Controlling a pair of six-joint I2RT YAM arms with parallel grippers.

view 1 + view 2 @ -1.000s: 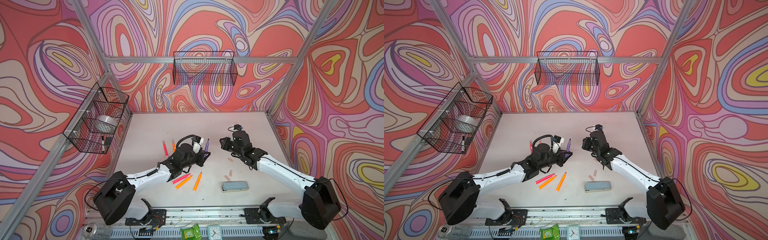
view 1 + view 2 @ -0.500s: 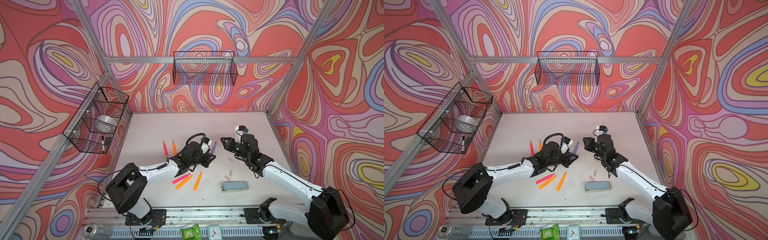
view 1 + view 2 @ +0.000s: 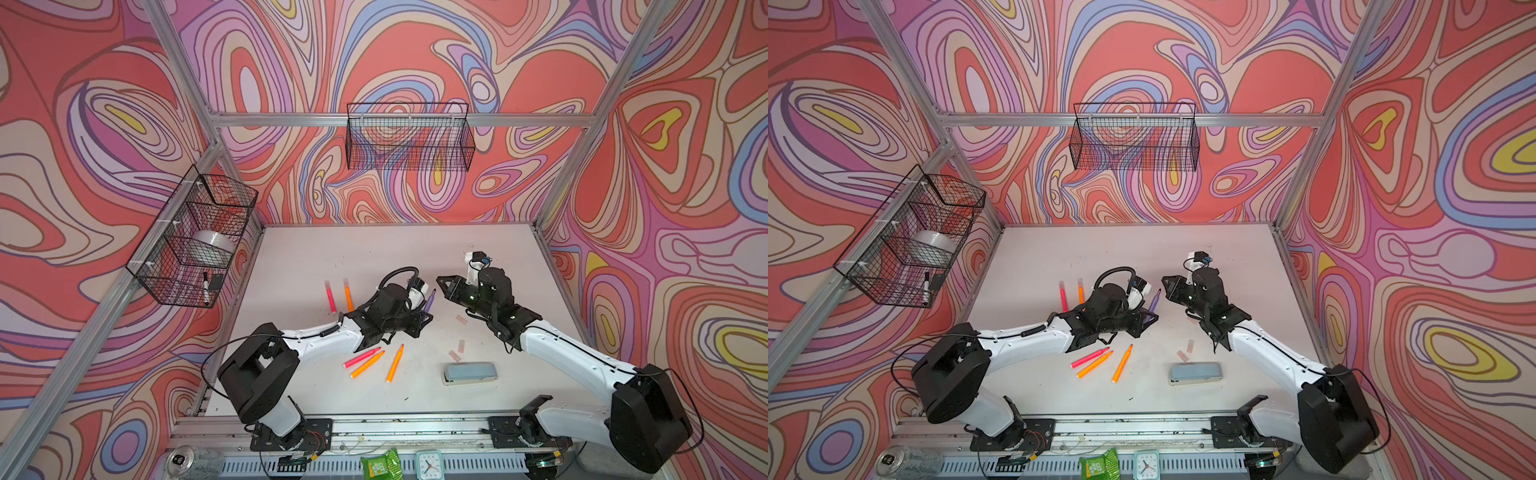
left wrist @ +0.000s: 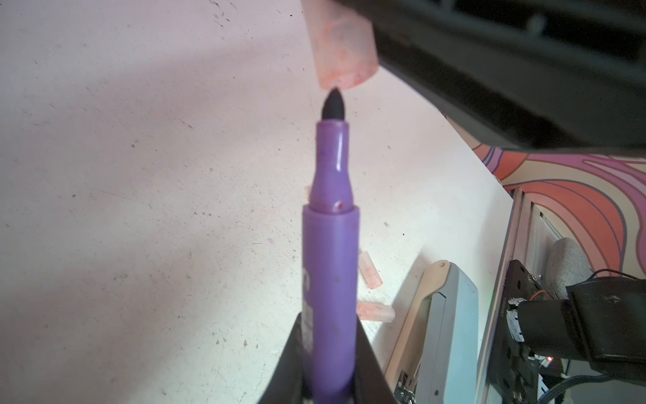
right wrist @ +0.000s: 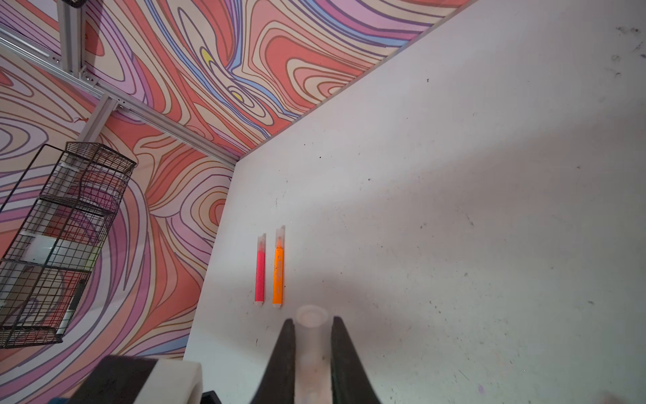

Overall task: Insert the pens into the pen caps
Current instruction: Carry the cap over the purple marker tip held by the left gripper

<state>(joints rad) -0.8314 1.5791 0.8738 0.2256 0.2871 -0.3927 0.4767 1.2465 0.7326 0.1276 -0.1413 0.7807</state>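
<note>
My left gripper [image 4: 328, 323] is shut on the purple pen [image 4: 330, 245], which points up and away from it; in both top views the pen [image 3: 429, 300] [image 3: 1154, 301] slants toward the right arm. My right gripper [image 5: 311, 320] is shut on a translucent pen cap [image 5: 311, 353]. In the left wrist view the pen's dark tip touches the rim of that pen cap [image 4: 341, 49]. Uncapped pink [image 3: 362, 357] and two orange pens [image 3: 368, 364] [image 3: 395, 363] lie near the front. Three loose pen caps [image 3: 461, 320] [image 3: 460, 345] [image 3: 454, 355] lie under the right arm.
A pink pen [image 3: 330, 296] and an orange pen [image 3: 348, 296], both capped, lie side by side left of the left gripper [image 3: 422, 320]. A grey-blue stapler [image 3: 469, 372] sits front right. Wire baskets hang on the left wall [image 3: 195, 237] and the back wall [image 3: 409, 137].
My left gripper has carried the purple pen to the right, up to the right gripper's cap. The right arm's wrist has shifted slightly right while its fingertips stayed near the same spot.
</note>
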